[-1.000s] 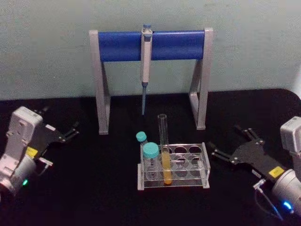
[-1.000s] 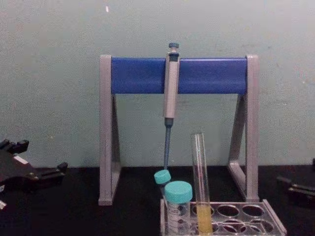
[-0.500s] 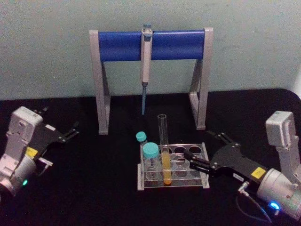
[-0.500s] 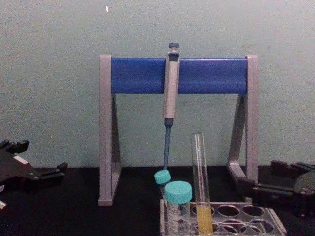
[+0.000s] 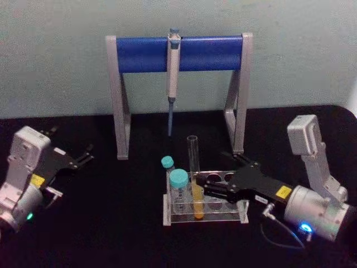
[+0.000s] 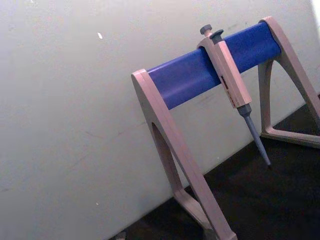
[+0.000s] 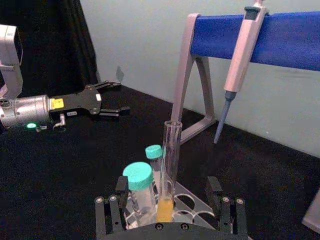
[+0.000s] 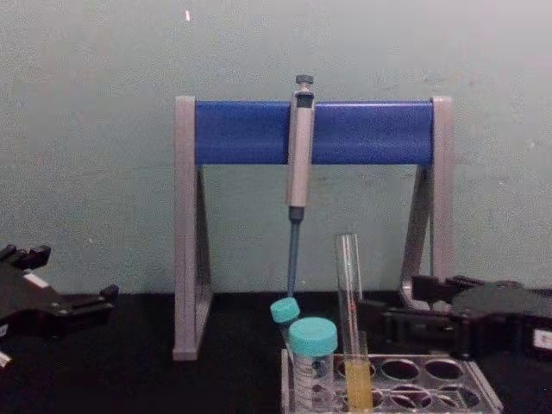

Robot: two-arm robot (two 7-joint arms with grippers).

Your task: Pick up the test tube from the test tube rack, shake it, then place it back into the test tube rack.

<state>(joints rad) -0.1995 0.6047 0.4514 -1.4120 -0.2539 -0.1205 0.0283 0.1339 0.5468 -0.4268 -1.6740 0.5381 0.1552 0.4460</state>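
I find the right claw (image 5: 205,187) spread wide above the test tube rack (image 5: 243,214); its fingers stand either side of the test tube (image 5: 193,159), clear of the glass in the right wrist view; it grips nothing. The test tube stands upright in the rack, just beside a teal-capped tube (image 5: 179,180); the left claw (image 5: 83,156) rests open at the left of the bench (image 5: 111,229).

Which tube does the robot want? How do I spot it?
Find the big blue-and-grey stand at the back. Just in front sits a low clear rack holding the test tube. It's the tallest, uncapped, with yellow-orange liquid at the bottom, unlike the short teal-capped tubes beside it.
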